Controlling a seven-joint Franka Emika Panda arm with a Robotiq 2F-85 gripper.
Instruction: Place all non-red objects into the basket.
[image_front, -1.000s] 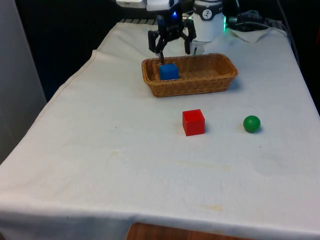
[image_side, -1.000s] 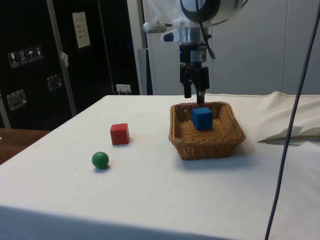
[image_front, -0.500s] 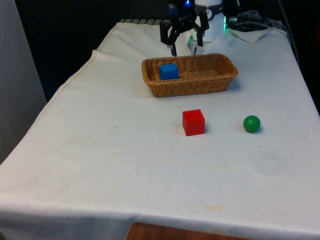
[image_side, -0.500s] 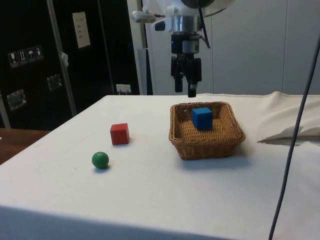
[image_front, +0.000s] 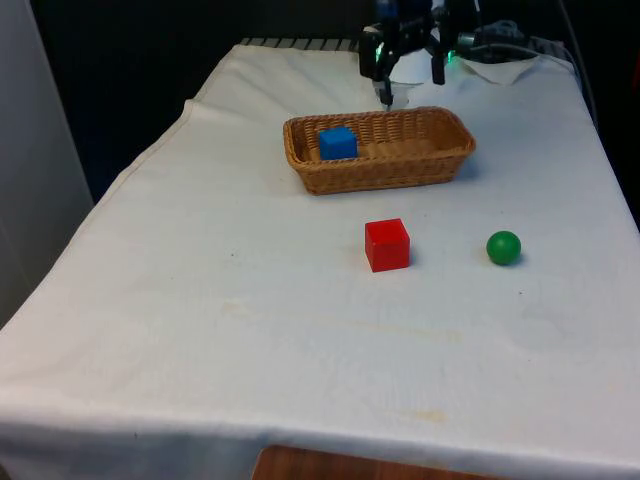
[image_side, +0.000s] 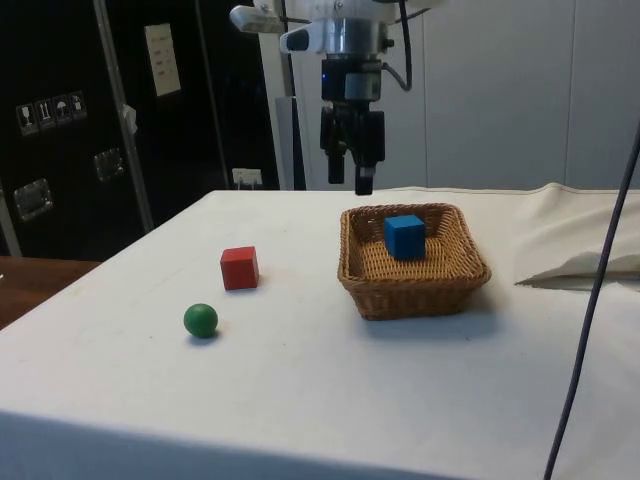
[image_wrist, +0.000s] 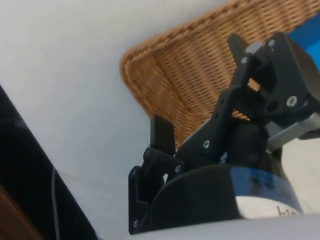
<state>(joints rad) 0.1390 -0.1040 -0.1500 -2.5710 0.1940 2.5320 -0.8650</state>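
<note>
A blue cube (image_front: 338, 143) (image_side: 404, 236) lies inside the wicker basket (image_front: 440, 160) (image_side: 420, 295), at the end towards the front view's left. My gripper (image_front: 408, 82) (image_side: 350, 172) hangs open and empty above the basket's near rim, well clear of the cube. In the wrist view the gripper (image_wrist: 200, 95) sits over a corner of the basket (image_wrist: 190, 65). A red cube (image_front: 387, 245) (image_side: 239, 268) rests on the cloth in front of the basket. To the front view's right of it lies a green ball (image_front: 503, 247) (image_side: 201, 320).
Rumpled white cloth (image_front: 510, 65) is bunched at the table's far end on the front view's right. A dark cable (image_side: 590, 300) hangs down in the side view. The table's near edge (image_front: 320, 445) runs across the front.
My gripper has risen from just above the blue cube and moved towards the front view's right, towards the basket's near rim. The blue cube stays in the basket.
</note>
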